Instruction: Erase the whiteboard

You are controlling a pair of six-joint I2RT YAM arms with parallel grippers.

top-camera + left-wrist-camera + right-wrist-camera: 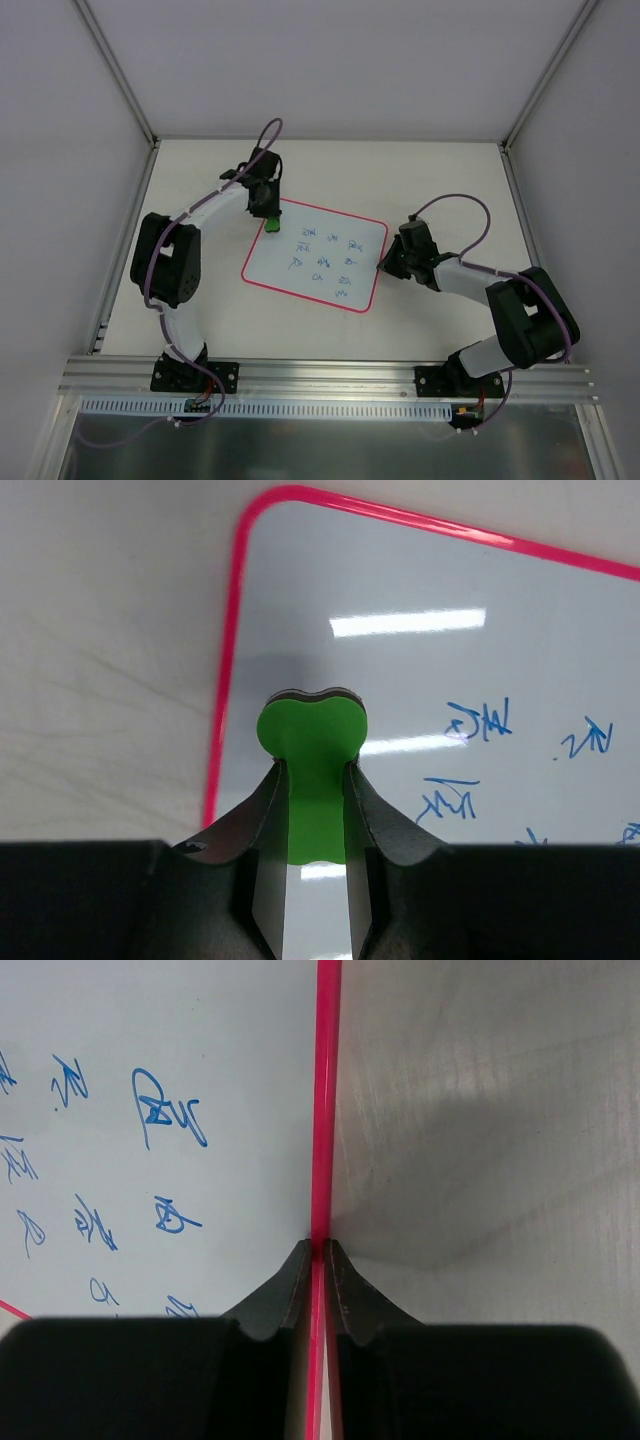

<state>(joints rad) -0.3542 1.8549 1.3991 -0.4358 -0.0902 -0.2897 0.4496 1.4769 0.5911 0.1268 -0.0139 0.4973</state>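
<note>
The whiteboard (325, 222) lies flat in the middle of the table, white with a pink-red border and several small blue scribbles (350, 244). My left gripper (270, 214) hovers at the board's far left corner, shut on a small green eraser (272, 225). In the left wrist view the eraser (312, 730) sticks out beyond the fingertips over the whiteboard (430, 570), near its rounded corner. My right gripper (383, 264) is shut on the board's right edge. In the right wrist view the whiteboard (230, 1030) shows its pink border (326, 1110) running straight between the jaws of the right gripper (320, 1247).
The white table (450, 190) is boxed in by white walls with metal posts at the back corners. An aluminium rail (330, 375) runs along the near edge, where both arm bases are bolted.
</note>
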